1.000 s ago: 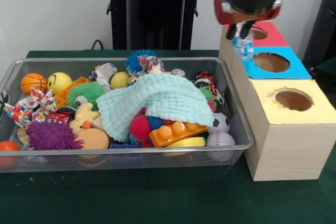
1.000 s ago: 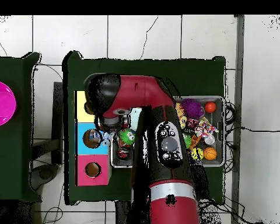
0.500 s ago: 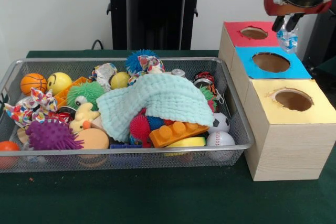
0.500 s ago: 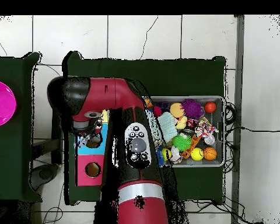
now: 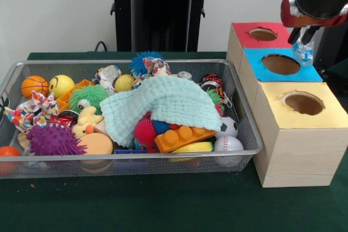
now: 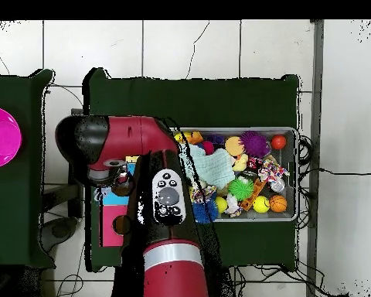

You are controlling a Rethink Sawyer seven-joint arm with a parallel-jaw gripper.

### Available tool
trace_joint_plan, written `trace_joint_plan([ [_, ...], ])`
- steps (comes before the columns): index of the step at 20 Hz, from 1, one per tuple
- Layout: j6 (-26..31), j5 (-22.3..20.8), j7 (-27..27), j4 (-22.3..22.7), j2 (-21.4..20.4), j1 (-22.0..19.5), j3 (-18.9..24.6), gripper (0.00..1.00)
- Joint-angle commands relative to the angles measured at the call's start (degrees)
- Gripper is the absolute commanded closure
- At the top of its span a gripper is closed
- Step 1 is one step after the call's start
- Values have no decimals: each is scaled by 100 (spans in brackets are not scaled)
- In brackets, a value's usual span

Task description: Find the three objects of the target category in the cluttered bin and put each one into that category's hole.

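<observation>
A: Report containers.

B: I see the wire bin (image 5: 247, 129) at lower left, holding a mint cloth (image 5: 166, 104), an orange brick (image 5: 182, 138), a purple spiky ball (image 5: 51, 139) and assorted balls. The three-hole box (image 5: 296, 150) stands at right; the blue hole (image 5: 281, 64) shows nothing inside.

A: Gripper?

B: The gripper (image 5: 304, 35), upper right, is clenched on a small bluish object (image 5: 303, 52) at the blue panel's right edge. Since half a second ago, I read it slightly further right and lower.
</observation>
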Motion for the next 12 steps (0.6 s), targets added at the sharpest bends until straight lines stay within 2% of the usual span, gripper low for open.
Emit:
trace_joint_plan([
  [1, -636, 75, 1499, 672, 442, 0, -153, 100],
  [5, -602, -41, 1440, 556, 536, 98, -264, 100],
  [12, -211, -345, 1199, 293, 723, 286, -523, 100],
])
